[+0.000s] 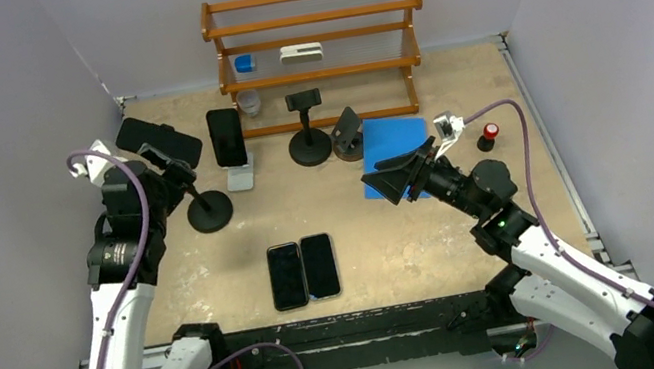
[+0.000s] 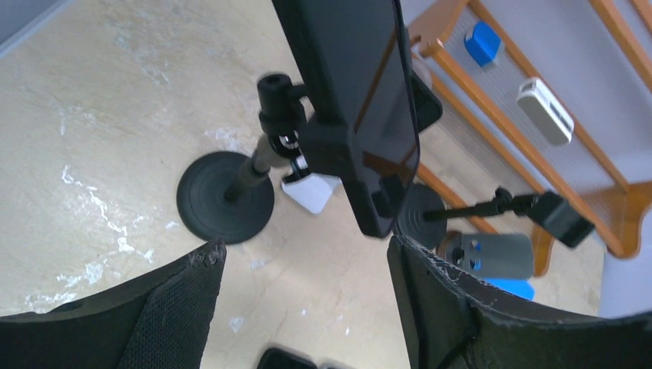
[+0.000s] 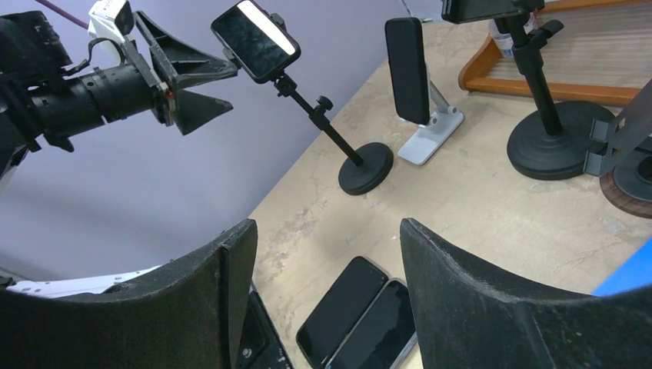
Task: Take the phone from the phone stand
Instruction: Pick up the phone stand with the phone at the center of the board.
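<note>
Left tool [image 2: 304, 254] spread apart, empty, I judged opened wide to straddle phone [image 2: 354, 115]. Phone just ahead, above fingertips, not touched, clamped tilted in phone stand [image 2: 224, 198], whose base sat beyond on counter [image 2: 115, 92]. Right tool [image 3: 323, 231] also apart, empty, well off right, likely keeping clear.
</note>
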You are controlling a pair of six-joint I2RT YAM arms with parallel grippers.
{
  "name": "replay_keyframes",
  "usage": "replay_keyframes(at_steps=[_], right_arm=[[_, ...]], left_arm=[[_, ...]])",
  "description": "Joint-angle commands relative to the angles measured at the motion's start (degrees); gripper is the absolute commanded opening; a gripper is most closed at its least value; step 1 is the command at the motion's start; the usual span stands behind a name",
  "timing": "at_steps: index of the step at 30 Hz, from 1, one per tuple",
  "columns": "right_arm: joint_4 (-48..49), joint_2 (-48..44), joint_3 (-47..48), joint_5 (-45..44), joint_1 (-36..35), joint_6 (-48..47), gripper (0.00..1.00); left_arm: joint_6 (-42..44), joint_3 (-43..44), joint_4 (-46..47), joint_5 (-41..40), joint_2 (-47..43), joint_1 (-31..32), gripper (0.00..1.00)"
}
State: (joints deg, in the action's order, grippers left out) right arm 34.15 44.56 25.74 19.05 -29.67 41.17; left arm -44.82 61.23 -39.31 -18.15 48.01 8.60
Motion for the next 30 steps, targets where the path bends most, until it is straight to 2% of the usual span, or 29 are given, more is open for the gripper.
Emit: replay_keyframes(at_steps=[1, 9, 19, 23, 30], right_arm=[[1.99, -1.25, 0.75, -0.24, 0.04, -0.11, 0.70], [1.02, -2.13, 0.79, -2.35, 0.03, -1.15, 0.70], [0.01, -3.17, 0.63, -3.27, 0.05, -2.37, 0.70], [0.30, -3.59, 0.67, -3.66, 0.05, -2.48, 0.70], [-0.42, -3.55, 0.76, -3.47, 0.05, -2.58, 0.70]], left_arm=[[-0.26, -0.59, 9.12, 1.50, -0.27, -5.48, 0.74], [0.69, -1.54, 16.39, 6.74, 0.44, -8.60, 0.73], [-2.20, -8.63, 25.75, 17.85, -1.04, -17.09, 0.72], [-3.13, -10.50, 28.79, 21.46, -1.06, -17.35, 0.71], [-5.36, -13.08, 32.28, 23.07, -1.81, -17.78, 0.66]])
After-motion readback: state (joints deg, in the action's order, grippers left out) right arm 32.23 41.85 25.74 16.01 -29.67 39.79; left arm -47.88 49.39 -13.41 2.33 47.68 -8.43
